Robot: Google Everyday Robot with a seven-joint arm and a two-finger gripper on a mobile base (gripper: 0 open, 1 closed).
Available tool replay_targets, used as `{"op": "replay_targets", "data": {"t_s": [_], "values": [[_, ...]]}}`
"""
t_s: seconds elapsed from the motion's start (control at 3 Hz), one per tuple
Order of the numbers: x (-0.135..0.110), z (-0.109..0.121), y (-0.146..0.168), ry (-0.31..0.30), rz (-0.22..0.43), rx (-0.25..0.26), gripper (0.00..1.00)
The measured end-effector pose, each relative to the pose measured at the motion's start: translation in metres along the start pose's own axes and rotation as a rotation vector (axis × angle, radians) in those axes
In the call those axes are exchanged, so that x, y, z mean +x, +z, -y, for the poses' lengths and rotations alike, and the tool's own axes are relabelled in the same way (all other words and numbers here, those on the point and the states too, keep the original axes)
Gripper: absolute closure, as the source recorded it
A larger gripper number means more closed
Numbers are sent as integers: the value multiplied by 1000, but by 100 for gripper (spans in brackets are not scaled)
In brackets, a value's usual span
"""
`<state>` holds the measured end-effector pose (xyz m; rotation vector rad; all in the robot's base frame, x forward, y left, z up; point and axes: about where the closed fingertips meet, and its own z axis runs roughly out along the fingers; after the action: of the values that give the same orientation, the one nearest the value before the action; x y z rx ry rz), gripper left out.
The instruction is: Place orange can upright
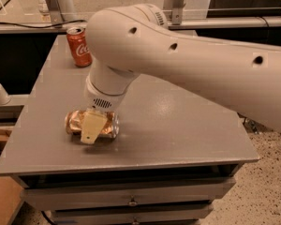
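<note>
The orange can (75,122), shiny golden-orange with wrinkled sides, lies on its side on the grey table (178,121) near the front left. My gripper (95,123) comes down at a tilt onto the middle of the can. One cream finger (91,128) hangs in front of the can's near side; the other is hidden behind it. The jaws are closing around the can, which still rests on the table top. My large cream arm (187,60) reaches in from the right and hides the back of the table.
A red Coca-Cola can (79,46) stands upright at the table's back left corner. The table's front edge (131,165) is close to the orange can, with drawers below. A cardboard box (2,200) sits on the floor at the lower left.
</note>
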<state>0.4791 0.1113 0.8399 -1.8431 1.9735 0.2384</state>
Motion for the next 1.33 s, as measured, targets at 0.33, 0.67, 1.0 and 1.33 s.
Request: {"op": "replay_targets", "data": {"t_s": [0.33, 0.67, 1.0, 1.33], "values": [[2, 1, 0, 5, -16, -3, 47], [-1, 2, -2, 18, -26, -6, 71], [-4, 7, -9, 44, -20, -5, 93], [1, 14, -14, 103, 66, -14, 100]]}}
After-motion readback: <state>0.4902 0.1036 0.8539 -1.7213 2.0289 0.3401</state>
